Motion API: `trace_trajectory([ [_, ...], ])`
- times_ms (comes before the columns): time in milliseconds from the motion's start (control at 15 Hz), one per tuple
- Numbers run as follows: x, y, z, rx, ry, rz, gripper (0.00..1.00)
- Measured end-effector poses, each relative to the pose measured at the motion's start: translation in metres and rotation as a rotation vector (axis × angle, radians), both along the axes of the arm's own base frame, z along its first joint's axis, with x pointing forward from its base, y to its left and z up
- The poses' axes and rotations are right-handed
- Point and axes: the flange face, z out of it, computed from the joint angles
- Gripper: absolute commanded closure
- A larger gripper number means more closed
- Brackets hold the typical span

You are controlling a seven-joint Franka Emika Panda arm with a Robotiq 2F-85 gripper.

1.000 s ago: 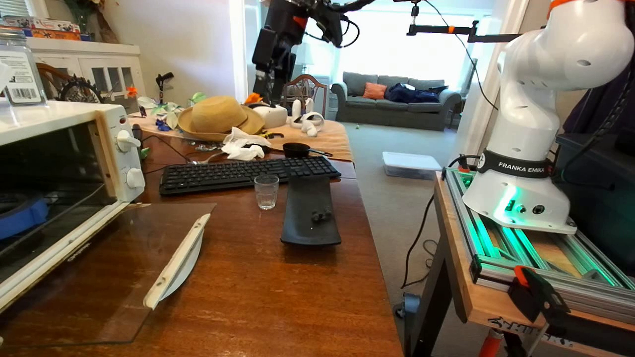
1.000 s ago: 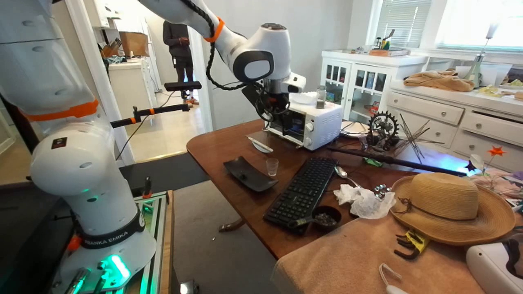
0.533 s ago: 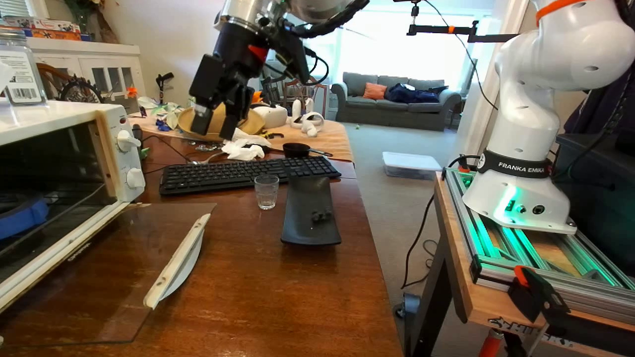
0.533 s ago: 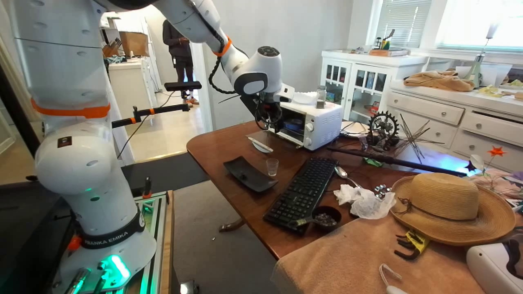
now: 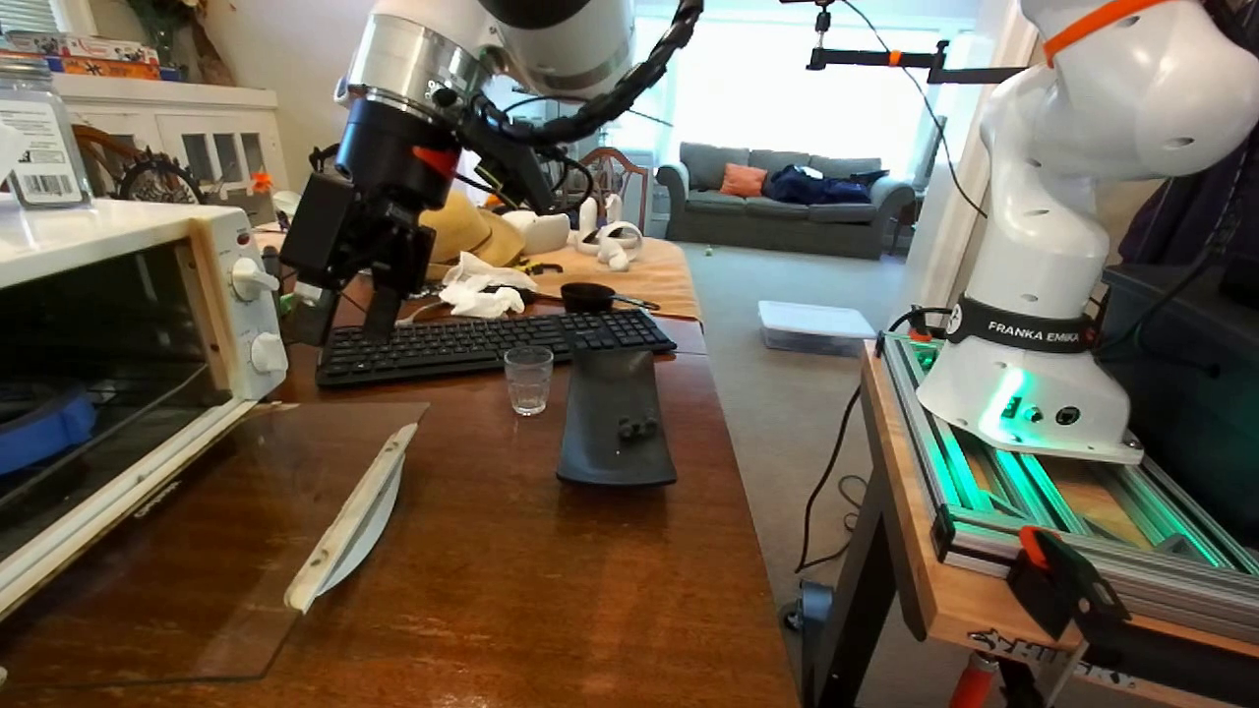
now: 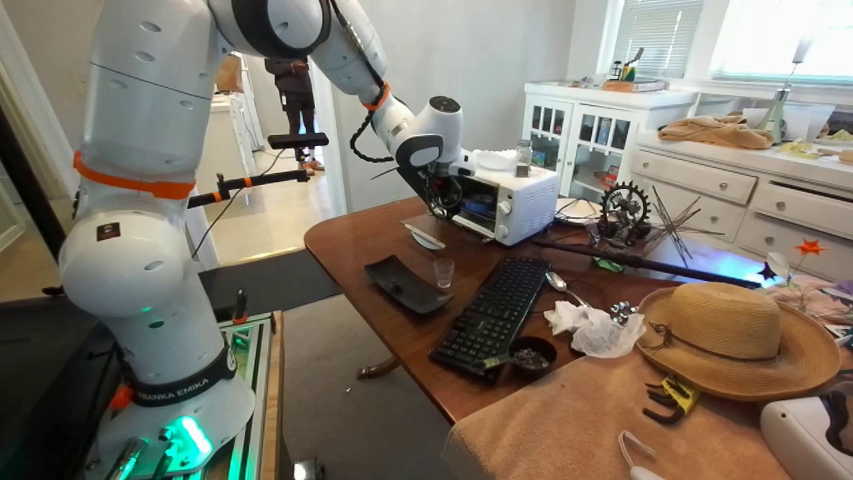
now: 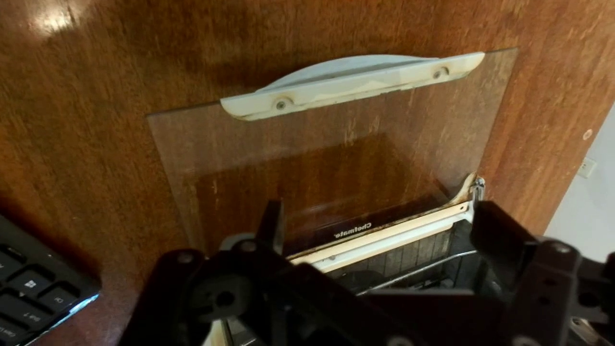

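Note:
My gripper [image 5: 346,324] is open and holds nothing. It hangs in the air in front of the white toaster oven [image 5: 128,234], near its knobs. In the wrist view the two dark fingers [image 7: 379,218] stand wide apart over the oven's front edge. The oven's glass door [image 7: 312,158] is folded down flat above the table. Its cream handle [image 7: 355,89] is at the door's far edge. A blue round thing [image 5: 49,428] lies inside the oven. A clear glass [image 5: 528,383] and a curved black tray [image 5: 610,383] bearing small dark pieces stand nearby.
A black keyboard [image 6: 500,307] lies beyond the glass. A dark handled cup [image 6: 533,353], crumpled white plastic [image 6: 600,330], a spoon [image 6: 558,283] and a straw hat [image 6: 726,320] lie farther along. A jar [image 6: 523,160] stands on the oven. A person [image 6: 296,93] stands behind.
My gripper has come down from higher over the table and moved toward the oven, tilting with the arm. It stays open. The objects on the table have not moved.

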Motion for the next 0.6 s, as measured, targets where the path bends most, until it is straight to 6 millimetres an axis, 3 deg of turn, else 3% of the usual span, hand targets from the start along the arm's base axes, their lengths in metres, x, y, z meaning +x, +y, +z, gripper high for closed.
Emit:
trace_trajectory([
  [400,0.001,0.000,0.002,0.001,-0.005,0.007,0.00],
  [600,0.005,-0.009,-0.013,-0.037,-0.014,0.076,0.00],
])
